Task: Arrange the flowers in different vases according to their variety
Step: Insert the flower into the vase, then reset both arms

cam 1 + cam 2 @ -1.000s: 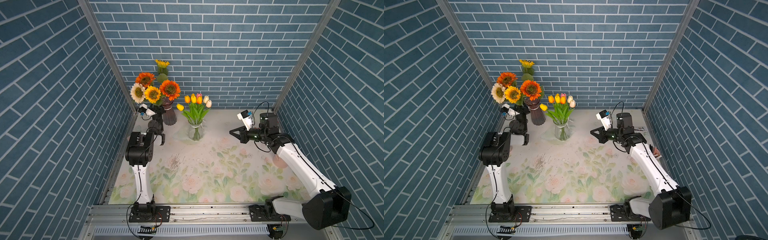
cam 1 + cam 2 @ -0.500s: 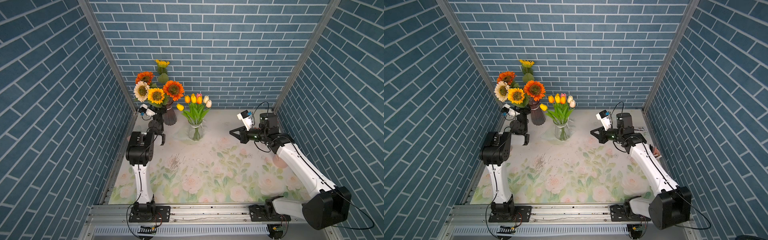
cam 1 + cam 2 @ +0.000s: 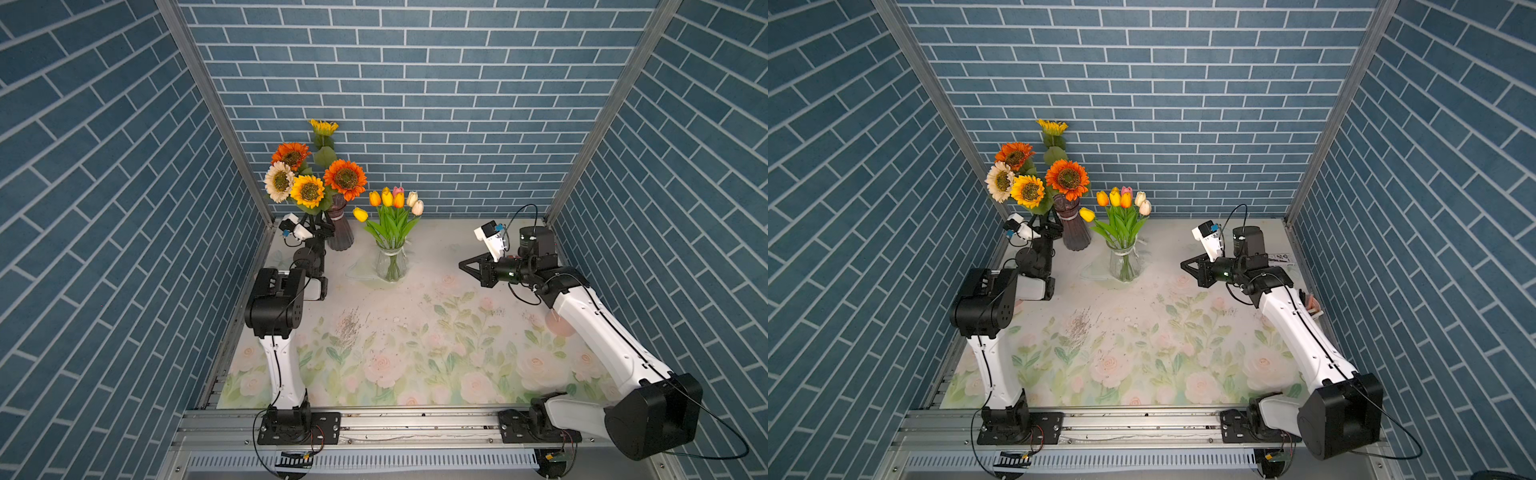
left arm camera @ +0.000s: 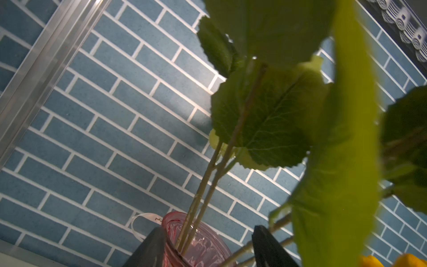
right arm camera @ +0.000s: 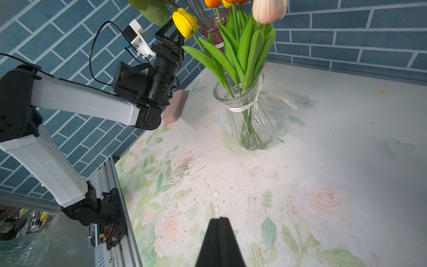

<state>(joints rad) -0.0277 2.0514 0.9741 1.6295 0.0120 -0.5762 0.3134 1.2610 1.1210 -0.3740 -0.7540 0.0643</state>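
Left wrist view looks up past the left hand (image 4: 208, 228), whose two dark fingers stand apart with nothing pinched between them; the rim of the purple vase (image 4: 212, 247) and the thin sunflower stems (image 4: 203, 185) rising from it lie in the gap. The step in hand seems to be letting a sunflower settle and drawing clear. To do that well, the fingers should stay wide and back out along their own line, away from the stems, since a sideways swing could hook a stem or one of the broad leaves (image 4: 265, 120) and tip the tall vase. In both top views the sunflowers (image 3: 307, 191) stand bunched in the purple vase (image 3: 340, 235) at the back left corner of the desk (image 3: 415, 316), and the tulips (image 3: 392, 199) stand in the clear vase (image 3: 390, 264) just beside it, so the sorting looks close to finished. The left arm rises upright from its base, folds sharply at the elbow and reaches toward the back corner, wrist pitched upward beside the vase neck. The right arm stretches from its front base toward the middle of the desk, its hand (image 5: 219, 228) closed on nothing, level, pointing at the clear vase but well apart from it.
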